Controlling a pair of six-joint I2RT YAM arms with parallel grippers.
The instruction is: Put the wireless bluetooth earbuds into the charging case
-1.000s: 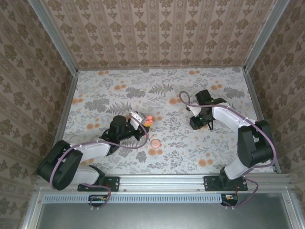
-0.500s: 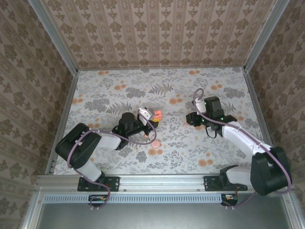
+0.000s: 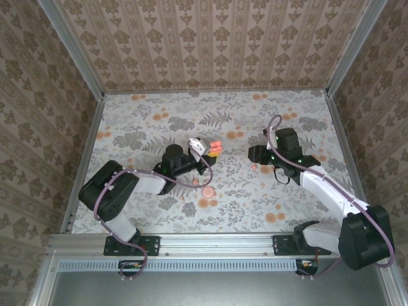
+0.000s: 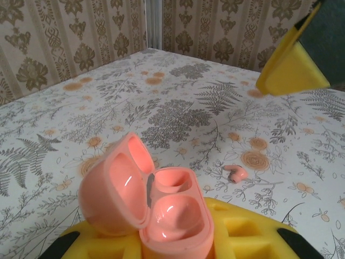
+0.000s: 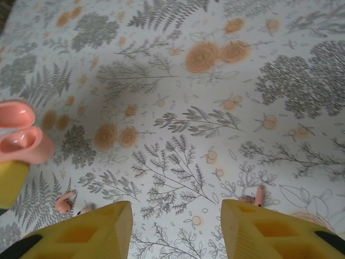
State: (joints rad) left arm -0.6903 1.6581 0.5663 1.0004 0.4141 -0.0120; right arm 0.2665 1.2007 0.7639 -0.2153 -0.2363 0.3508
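**Table**: flat, covered in a floral print. Its orange blotches sit close in colour to the task parts (a confusion risk, noted).

**My left gripper**: clamped on the charging case, near the table's middle and apparently lifted off the cloth. The lid stands open and tilted back. Both wells face up, and I see nothing seated in them.

**My right gripper**: jaws apart with nothing between them, well above the cloth to the right of the case.

**Round pink disc**: lies flat on the cloth, nearer my bases than the case. It is not part of this job.

**The earbuds:** both lie on the cloth, one close to my right gripper, the other by my left.
- The first earbud lies just beyond the tip of one finger, in line with that finger rather than with the gap. Its long axis seems to run away from the wrist camera, though it is too small to be sure.
- The second earbud lies by my left gripper, near the pink disc.

**Judgement:** my right arm is both nearer to the first earbud and free, while my left is occupied as the holder. Neither earbud sits inside the gap, so the coming pick turns on a small sideways shift and a descent to straddle one before closing.
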